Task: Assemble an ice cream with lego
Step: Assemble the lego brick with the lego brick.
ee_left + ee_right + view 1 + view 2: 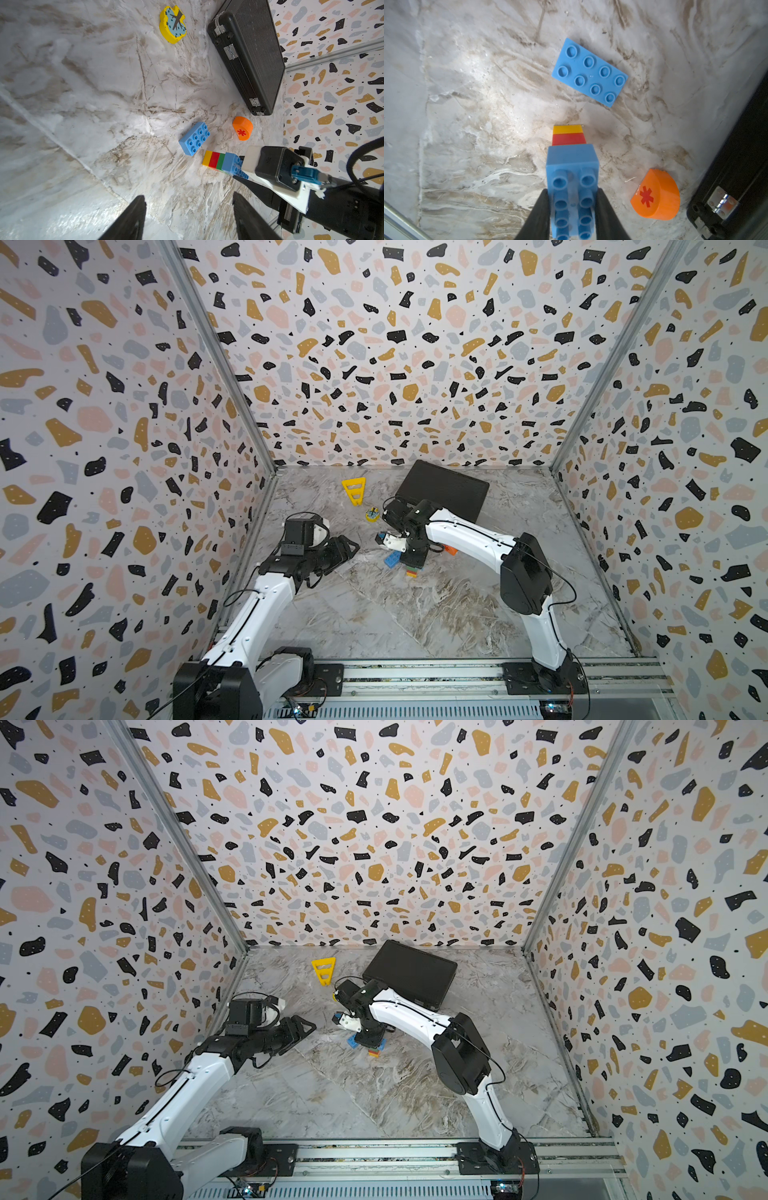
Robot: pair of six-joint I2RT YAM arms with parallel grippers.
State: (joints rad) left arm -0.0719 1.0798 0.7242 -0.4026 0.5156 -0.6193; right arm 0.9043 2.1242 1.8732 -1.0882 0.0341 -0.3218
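Note:
My right gripper point(572, 191) is shut on a blue brick point(572, 166) that tops a stack point(216, 162) of green, red and yellow bricks. The yellow end points down at the table; whether it touches is unclear. In a top view only the stack's lower end point(413, 572) shows under the gripper point(413, 560). A loose blue brick point(194, 138) point(589, 71) point(392, 560) lies flat beside the stack, studs up. The orange half-round with the red asterisk point(242, 128) point(656, 197) point(449, 549) rests on the other side. My left gripper point(188, 196) point(347, 547) is open and empty, left of the bricks.
A black case point(442, 489) point(247, 54) lies at the back, close behind the orange piece. A yellow slotted triangle point(354, 490) and a small yellow clock piece point(372, 514) point(172, 25) sit at the back left. Patterned walls enclose three sides.

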